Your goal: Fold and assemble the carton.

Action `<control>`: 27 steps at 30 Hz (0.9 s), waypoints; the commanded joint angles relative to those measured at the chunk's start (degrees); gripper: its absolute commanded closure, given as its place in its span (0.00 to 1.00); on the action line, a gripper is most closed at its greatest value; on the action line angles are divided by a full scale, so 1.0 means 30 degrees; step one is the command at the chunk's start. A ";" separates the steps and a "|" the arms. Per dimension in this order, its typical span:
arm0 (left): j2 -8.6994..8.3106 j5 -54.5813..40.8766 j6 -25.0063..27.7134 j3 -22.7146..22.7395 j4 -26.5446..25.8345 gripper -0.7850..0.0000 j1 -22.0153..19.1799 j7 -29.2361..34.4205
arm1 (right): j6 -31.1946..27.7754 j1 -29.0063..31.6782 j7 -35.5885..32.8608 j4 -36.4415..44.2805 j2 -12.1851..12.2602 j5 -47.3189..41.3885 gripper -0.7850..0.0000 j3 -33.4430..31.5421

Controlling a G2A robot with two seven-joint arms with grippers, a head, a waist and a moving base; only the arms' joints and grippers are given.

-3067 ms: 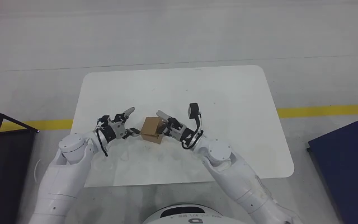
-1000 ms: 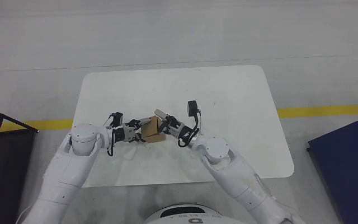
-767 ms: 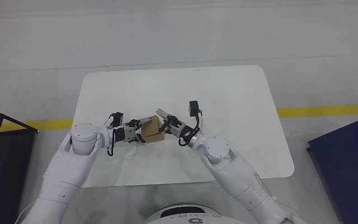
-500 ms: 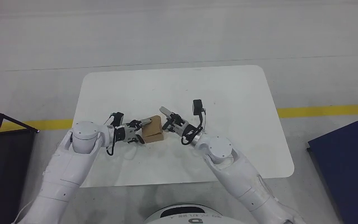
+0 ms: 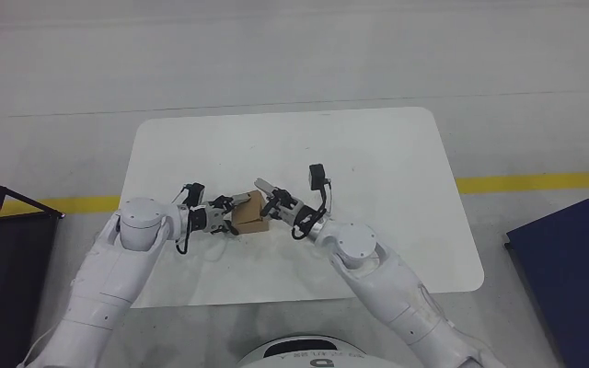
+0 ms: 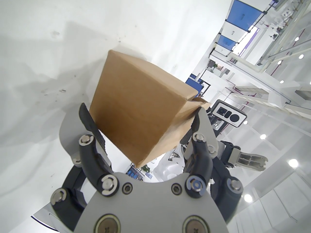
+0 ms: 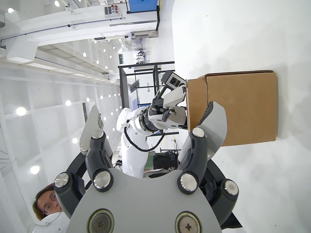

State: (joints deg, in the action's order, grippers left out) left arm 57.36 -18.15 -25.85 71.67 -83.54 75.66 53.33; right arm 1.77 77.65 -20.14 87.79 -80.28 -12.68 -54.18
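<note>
while left pincer (image 6: 143, 124) stands open around carton (image 6: 136, 98), right pincer (image 7: 153, 120) spread wide, one side touching it.

Pale grey floor (image 5: 276, 55) crossed by a yellow line (image 5: 525, 182) around a white table (image 5: 386, 156), blue panel (image 5: 561, 267) right, dark frame (image 5: 18, 267) left, ceiling lights (image 7: 21, 111) glowing overhead.

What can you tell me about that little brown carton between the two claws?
The carton is a small box of plain brown cardboard, already folded into a block with sharp edges. At one end a flap stands slightly ajar along its seam. It sits on the white table, near the middle. The open left gripper has it between both fingers; the open right gripper has one finger against its side.
</note>
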 commanded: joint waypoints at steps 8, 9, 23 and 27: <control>-0.0001 -0.0050 -0.0007 -0.0327 0.0172 0.00 -0.0217 0.0082 | 0.0151 -0.0287 -0.0008 -0.0335 -0.0061 -0.0118 0.11 0.0097; -0.0001 -0.0052 -0.0016 -0.0369 0.0228 0.00 -0.0256 0.0099 | 0.0174 -0.0299 0.0014 -0.0370 -0.0066 -0.0118 0.11 0.0105; -0.0063 0.0441 -0.0312 -0.0981 0.0779 0.00 -0.0880 0.0765 | 0.0543 -0.0077 0.0388 0.0238 0.0081 0.0584 0.10 -0.0456; -0.0072 0.0472 -0.0334 -0.1109 0.0893 0.00 -0.0990 0.0796 | 0.0424 0.0100 0.0293 0.0718 0.0124 0.0581 0.10 -0.0581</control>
State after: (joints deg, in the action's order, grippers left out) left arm 57.16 -16.74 -26.81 68.40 -80.90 72.71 55.74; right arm 3.44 77.78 -19.11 89.48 -79.92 -10.67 -55.87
